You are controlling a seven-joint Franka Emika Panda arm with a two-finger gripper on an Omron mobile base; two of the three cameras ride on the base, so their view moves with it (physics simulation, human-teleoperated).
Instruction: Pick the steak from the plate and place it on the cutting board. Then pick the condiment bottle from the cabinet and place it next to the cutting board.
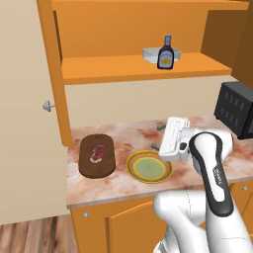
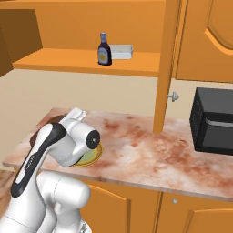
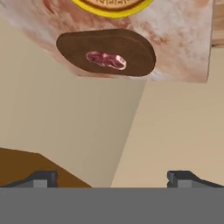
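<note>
The steak [image 1: 98, 153] lies on the dark cutting board [image 1: 97, 168] at the counter's left end. To the board's right sits the plate [image 1: 149, 167], its pale green centre bare. My gripper [image 1: 157, 137] hovers open over the counter just behind the plate, pointing left, with nothing between its fingers. In the hand view the steak [image 3: 106, 60] rests on the cutting board [image 3: 135, 50] below the plate rim [image 3: 111, 6], and the fingertips [image 3: 41, 178] stand wide apart. The condiment bottle [image 1: 166, 53] stands upright on the cabinet [image 1: 113, 68] shelf, also visible as the bottle [image 2: 104, 50].
A clear tray [image 1: 149, 53] sits right behind the bottle on the shelf. The orange cabinet door [image 1: 24, 123] with its knob [image 1: 48, 105] hangs open at the left. A black oven [image 2: 214, 120] occupies the counter's right end. Orange cupboards run below the counter edge.
</note>
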